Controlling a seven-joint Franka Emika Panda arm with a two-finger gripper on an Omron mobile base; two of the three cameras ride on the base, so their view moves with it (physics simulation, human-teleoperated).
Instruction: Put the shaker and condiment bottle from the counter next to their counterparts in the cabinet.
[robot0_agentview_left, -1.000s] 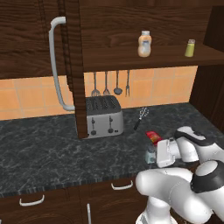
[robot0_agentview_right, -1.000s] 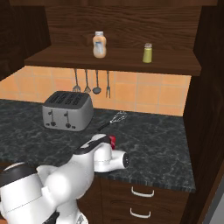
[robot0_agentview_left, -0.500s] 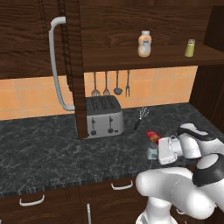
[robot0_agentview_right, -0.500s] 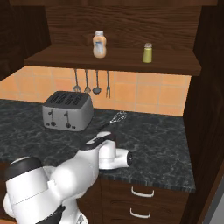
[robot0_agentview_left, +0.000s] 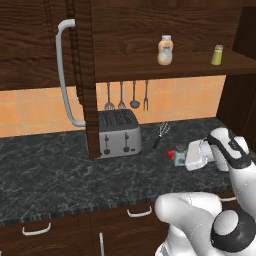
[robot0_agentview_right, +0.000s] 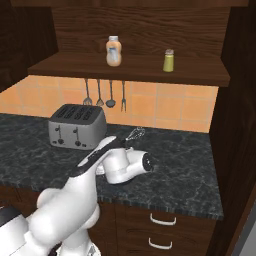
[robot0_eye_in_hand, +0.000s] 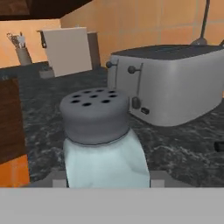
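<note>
The pale blue-grey shaker (robot0_eye_in_hand: 103, 153) with its grey holed cap sits between my gripper's (robot0_eye_in_hand: 107, 178) two fingers, which press on both its sides. In the left base view the shaker (robot0_agentview_left: 179, 156) hangs a little above the black counter (robot0_agentview_left: 60, 175) at the tip of my gripper (robot0_agentview_left: 183, 158). Just left of it, the red condiment bottle (robot0_agentview_left: 171, 152) lies on the counter, partly hidden. The peach-orange bottle (robot0_agentview_left: 165, 50) and the yellow-green shaker (robot0_agentview_left: 217, 55) stand on the cabinet shelf (robot0_agentview_left: 150, 67), well above my hand.
A silver toaster (robot0_agentview_left: 118, 132) stands left of the gripper, with a whisk (robot0_agentview_left: 161, 133) lying behind it. Utensils hang on the tiled wall. The open cabinet door with its grey bar handle (robot0_agentview_left: 64, 75) juts out above the toaster's left side.
My hand has risen slightly with the shaker in it, lifting it off the counter. The red bottle has stayed in place.
</note>
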